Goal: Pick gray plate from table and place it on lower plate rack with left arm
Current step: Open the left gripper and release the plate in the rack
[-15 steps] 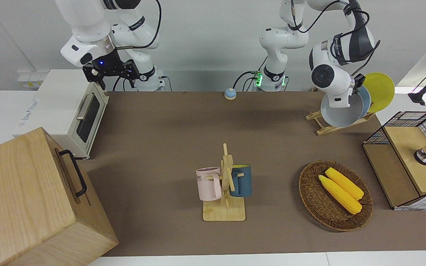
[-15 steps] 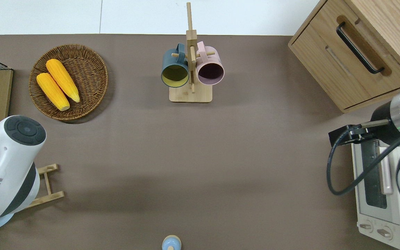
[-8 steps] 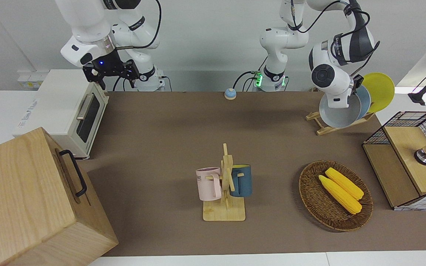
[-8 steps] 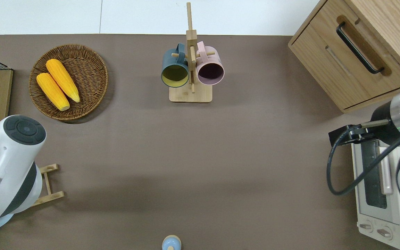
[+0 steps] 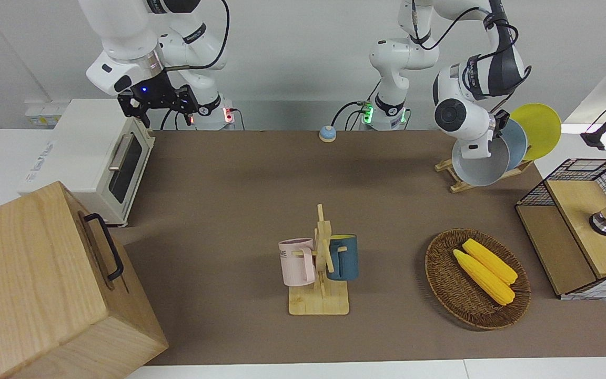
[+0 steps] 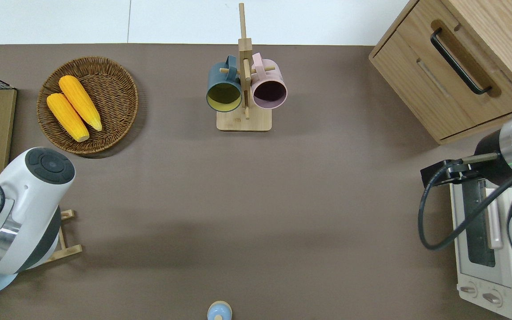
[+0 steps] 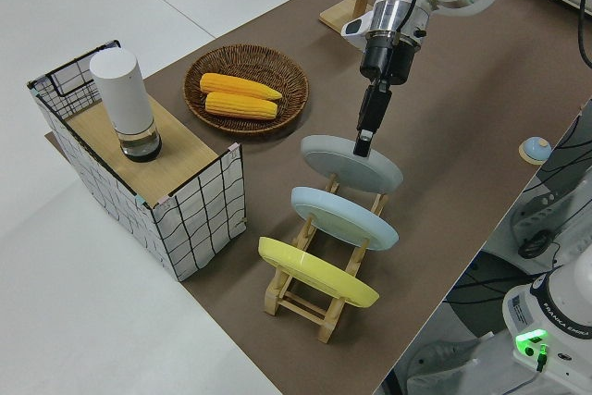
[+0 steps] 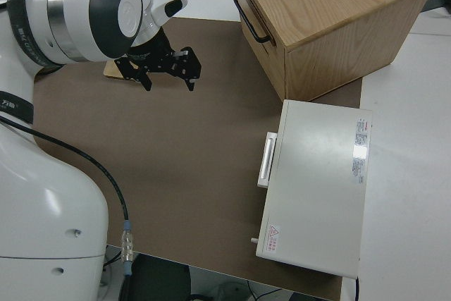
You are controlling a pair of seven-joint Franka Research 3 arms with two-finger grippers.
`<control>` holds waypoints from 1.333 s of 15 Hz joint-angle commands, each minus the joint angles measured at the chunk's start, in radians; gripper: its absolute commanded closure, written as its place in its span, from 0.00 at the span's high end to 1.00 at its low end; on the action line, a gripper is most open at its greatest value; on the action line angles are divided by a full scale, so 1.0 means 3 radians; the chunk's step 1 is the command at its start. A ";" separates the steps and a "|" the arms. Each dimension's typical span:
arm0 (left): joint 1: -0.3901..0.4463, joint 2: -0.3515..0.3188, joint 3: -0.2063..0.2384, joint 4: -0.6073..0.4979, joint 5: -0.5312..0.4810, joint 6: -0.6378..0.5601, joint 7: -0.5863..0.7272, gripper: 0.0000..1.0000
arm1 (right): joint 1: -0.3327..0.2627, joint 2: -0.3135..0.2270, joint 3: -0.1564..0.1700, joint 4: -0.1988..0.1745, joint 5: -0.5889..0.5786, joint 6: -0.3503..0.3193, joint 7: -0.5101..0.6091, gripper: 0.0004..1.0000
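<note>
Pale gray plate [image 7: 351, 163] in left gripper; light blue plate [image 7: 344, 216] & yellow plate [image 7: 317, 271] on light-wood rack [image 7: 305, 303]; yellow corn [image 5: 484, 270] in brown wicker basket [image 5: 442, 284]; pink mug [image 5: 296, 262], dark blue mug [image 5: 344, 257]; brown tabletop [image 5: 229, 200].

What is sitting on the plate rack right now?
The plate rack holds two plates on edge: yellow plate, blue plate. The gray plate is still in the left claw. The left claw covers part of the gray plate's rim.

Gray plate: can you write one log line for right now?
gray plate: held at rack | left gripper: at its rim | right arm: parked
</note>
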 commanded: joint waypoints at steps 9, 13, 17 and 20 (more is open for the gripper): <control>-0.0130 0.0102 -0.0042 -0.0044 -0.0075 -0.0160 -0.0366 0.00 | -0.0077 -0.0007 0.0071 0.0024 -0.0021 -0.0036 0.0039 0.98; -0.0130 0.0102 -0.0042 -0.0038 -0.0085 -0.0155 -0.0269 0.42 | -0.0077 -0.0007 0.0071 0.0024 -0.0021 -0.0036 0.0039 0.98; -0.0130 0.0102 -0.0042 -0.0028 -0.0131 -0.0160 -0.0228 1.00 | -0.0077 -0.0007 0.0071 0.0019 -0.0021 -0.0036 0.0039 0.98; -0.0130 0.0097 -0.0042 -0.0023 -0.0141 -0.0196 -0.0126 1.00 | -0.0077 -0.0007 0.0071 0.0024 -0.0021 -0.0036 0.0039 0.98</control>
